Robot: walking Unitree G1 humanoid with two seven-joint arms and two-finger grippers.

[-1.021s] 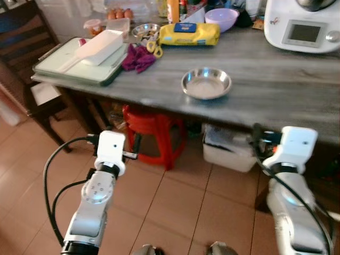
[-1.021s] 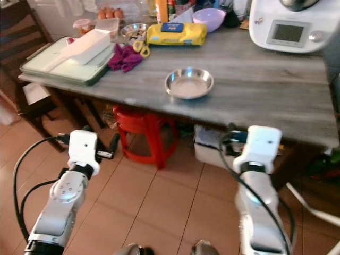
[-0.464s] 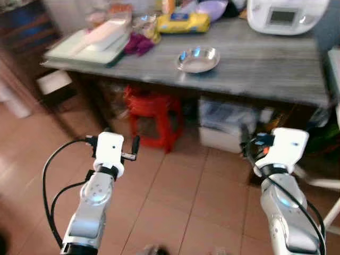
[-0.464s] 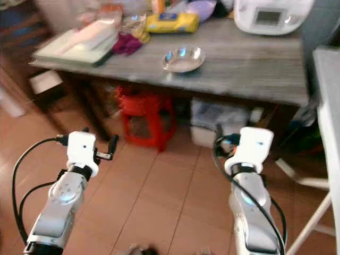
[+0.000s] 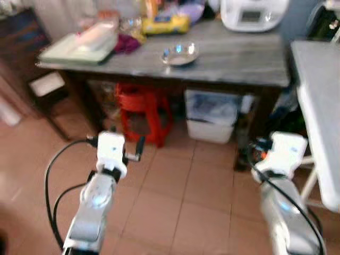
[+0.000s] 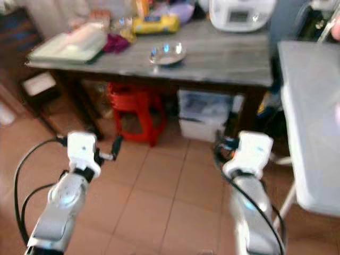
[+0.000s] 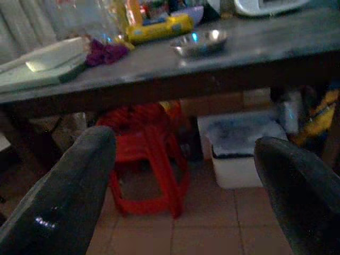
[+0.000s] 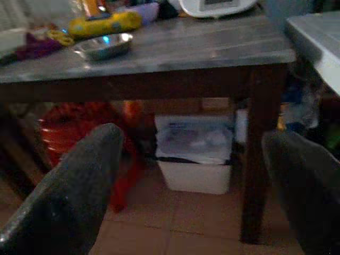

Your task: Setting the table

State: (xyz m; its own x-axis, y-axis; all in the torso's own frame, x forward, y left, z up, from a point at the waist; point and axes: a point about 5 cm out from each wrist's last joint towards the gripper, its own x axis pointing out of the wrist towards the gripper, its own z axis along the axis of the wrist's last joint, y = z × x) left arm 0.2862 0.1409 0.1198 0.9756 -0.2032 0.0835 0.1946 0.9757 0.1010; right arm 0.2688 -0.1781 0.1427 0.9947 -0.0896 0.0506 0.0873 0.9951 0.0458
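A shiny steel bowl (image 5: 179, 54) sits near the front edge of the grey wooden table (image 5: 244, 58), well ahead of me. Both arms are held just above table height over the tiled floor, short of the table. My left gripper (image 7: 186, 142) is open with nothing between its fingers and faces the red stool (image 7: 149, 154) under the table. My right gripper (image 8: 196, 135) is also open and empty, facing the white bin (image 8: 194, 151) beside the table leg. The bowl (image 8: 103, 46) lies beyond both grippers.
On the table are a green tray with a white container (image 5: 79, 45), a purple cloth (image 5: 126, 42), a yellow pack (image 5: 158, 24), a purple bowl (image 5: 186, 10) and a white appliance (image 5: 248, 13). A second pale table (image 5: 319, 106) juts in on the right. A dark chair (image 5: 21, 42) stands left.
The whole view has pulled back: the table and bowl now look farther and higher in the picture, and the pale table on the right has come into view. Both grippers remain open.
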